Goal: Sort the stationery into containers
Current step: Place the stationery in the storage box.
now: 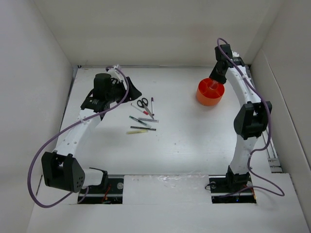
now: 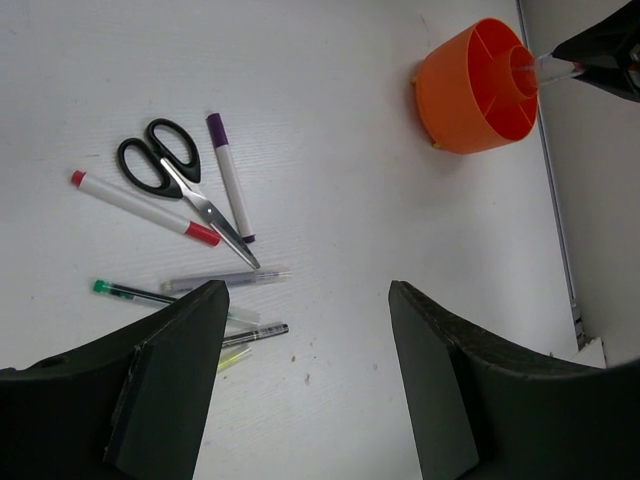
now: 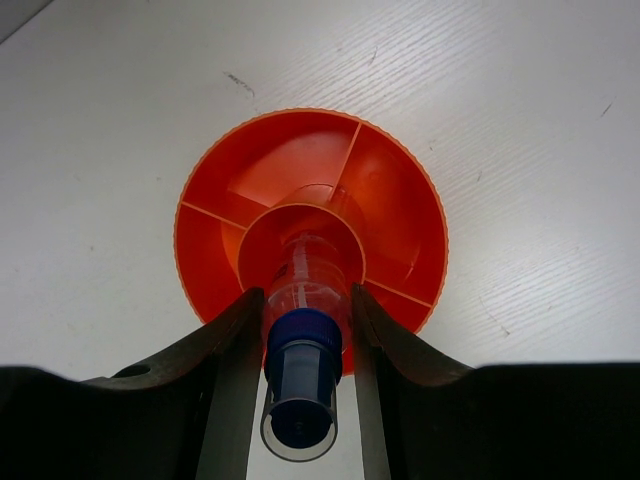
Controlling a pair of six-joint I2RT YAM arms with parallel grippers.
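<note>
Nearest the top camera, the two arm bases are bolted at the near edge of the worktop (image 1: 184,141).

Left arm (image 1: 73,133): the lower link folds back to a dark joint at the near left. The long white link runs forward and to the right, ending at a wrist over the far left of the worktop.

Left gripper (image 2: 305,380): it hangs above the worktop, aimed down and to the right. Its fingers (image 2: 170,390) stand apart with worktop and the ends of some pens in view between them, and it holds nothing.

Loose stationery lies flat just right of the left gripper.
- The scissors (image 2: 180,180) are closed, with a white marker with red ends (image 2: 140,205) on their left and a purple-capped pen (image 2: 230,175) on their right.
- Nearer the bases lie a green-tipped pen (image 2: 150,295), a grey pen (image 2: 225,281), a dark pen (image 2: 255,335) and a yellow stick (image 1: 137,131).

Orange cup (image 1: 206,99): it stands upright at the far right, well apart from the pile. Thin walls divide it into outer compartments around a round central tube.

Right arm (image 1: 243,141): it rises from its base to a dark elbow, then reaches away to the far right, with the wrist bent down over the cup.

Right gripper (image 3: 305,300): it points down at a slant above the cup's centre. Its fingers are clamped on a blue-capped pen (image 3: 300,370), which is held at a slant with its lower end at the mouth of the central tube. How deep the pen sits cannot be told.
</note>
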